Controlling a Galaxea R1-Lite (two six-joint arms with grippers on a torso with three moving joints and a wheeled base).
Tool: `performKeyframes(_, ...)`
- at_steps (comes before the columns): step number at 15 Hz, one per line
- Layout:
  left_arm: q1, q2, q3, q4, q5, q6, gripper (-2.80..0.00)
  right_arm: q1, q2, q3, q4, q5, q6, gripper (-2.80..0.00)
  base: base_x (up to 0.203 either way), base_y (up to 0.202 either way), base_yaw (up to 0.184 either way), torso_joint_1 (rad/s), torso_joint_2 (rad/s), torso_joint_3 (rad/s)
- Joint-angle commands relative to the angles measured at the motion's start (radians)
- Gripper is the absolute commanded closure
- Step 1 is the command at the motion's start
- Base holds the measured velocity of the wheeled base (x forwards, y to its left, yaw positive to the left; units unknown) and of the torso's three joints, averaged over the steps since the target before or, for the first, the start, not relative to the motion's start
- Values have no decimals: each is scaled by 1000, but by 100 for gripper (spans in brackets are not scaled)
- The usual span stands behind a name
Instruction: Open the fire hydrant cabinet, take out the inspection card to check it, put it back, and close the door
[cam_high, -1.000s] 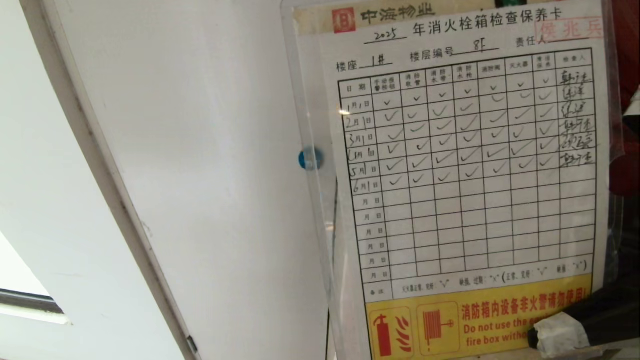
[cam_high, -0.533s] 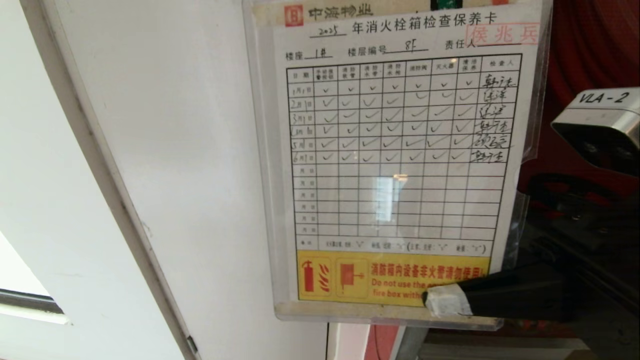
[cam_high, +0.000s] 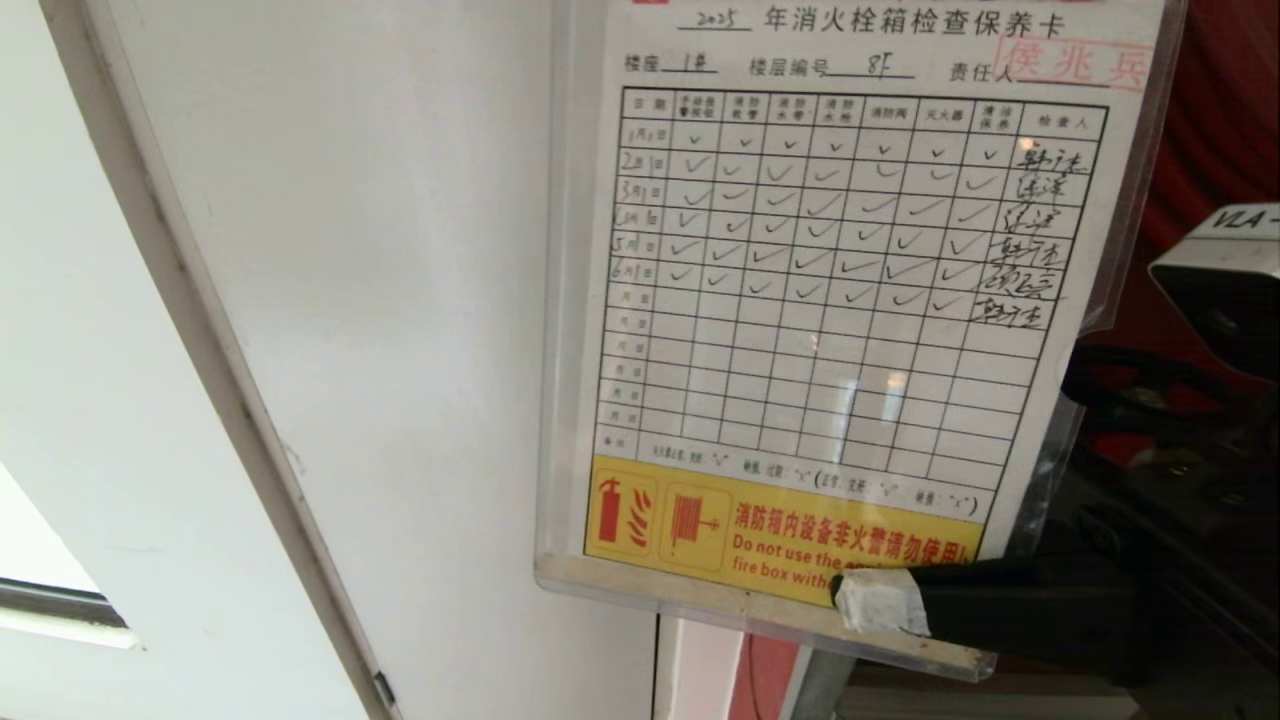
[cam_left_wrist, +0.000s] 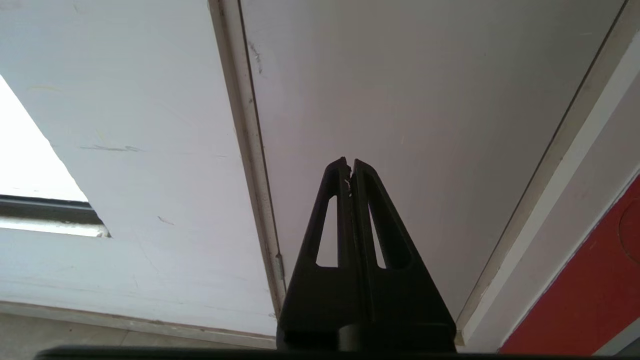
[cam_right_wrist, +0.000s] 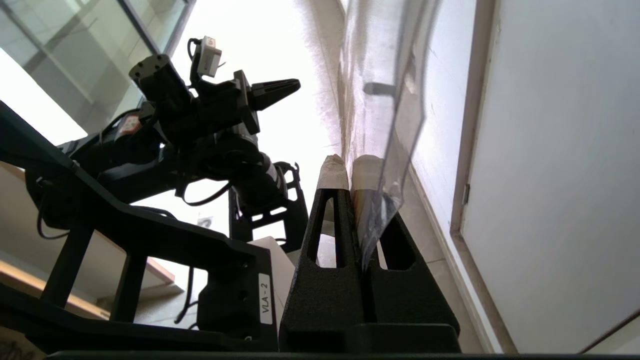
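Observation:
The inspection card (cam_high: 830, 300), a white checklist with a yellow warning strip in a clear sleeve, fills the upper middle of the head view, slightly tilted. My right gripper (cam_high: 880, 602) is shut on its lower right corner, its taped fingertips (cam_right_wrist: 332, 172) pinching the sleeve (cam_right_wrist: 395, 115), which shows edge-on in the right wrist view. Behind the card on the right is the red inside of the fire hydrant cabinet (cam_high: 1225, 110). A white door is in view on the left. My left gripper (cam_left_wrist: 349, 165) is shut and empty, parked facing a white panel.
A white panel door (cam_high: 380, 300) with a grey frame edge (cam_high: 210, 350) covers the left half of the head view. The right wrist camera housing (cam_high: 1225, 280) sits at the right edge. The parked left arm (cam_right_wrist: 200, 120) shows in the right wrist view.
The card has drawn back from the camera, swung left and then a little back right and up, now tilted. Its lower edge and the right wrist camera have come into view.

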Motion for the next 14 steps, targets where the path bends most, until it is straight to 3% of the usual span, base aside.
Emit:
performKeyframes(1, 0, 1, 6, 0, 0, 0, 0, 1, -44, 23, -3, 0, 21, 0, 0, 0, 0, 0, 0, 0)
performKeyframes(7, 0, 1, 6, 0, 0, 0, 0, -1, -67, 32, -3, -1, 69, 0, 0, 0, 0, 0, 0, 0)
performKeyframes(10, 0, 1, 6, 0, 0, 0, 0, -1, -70, 23, -6, 3, 137, 0, 0, 0, 0, 0, 0, 0)
performKeyframes(14, 0, 1, 6, 0, 0, 0, 0, -1, -75, 15, 1, 28, 143, 0, 0, 0, 0, 0, 0, 0)
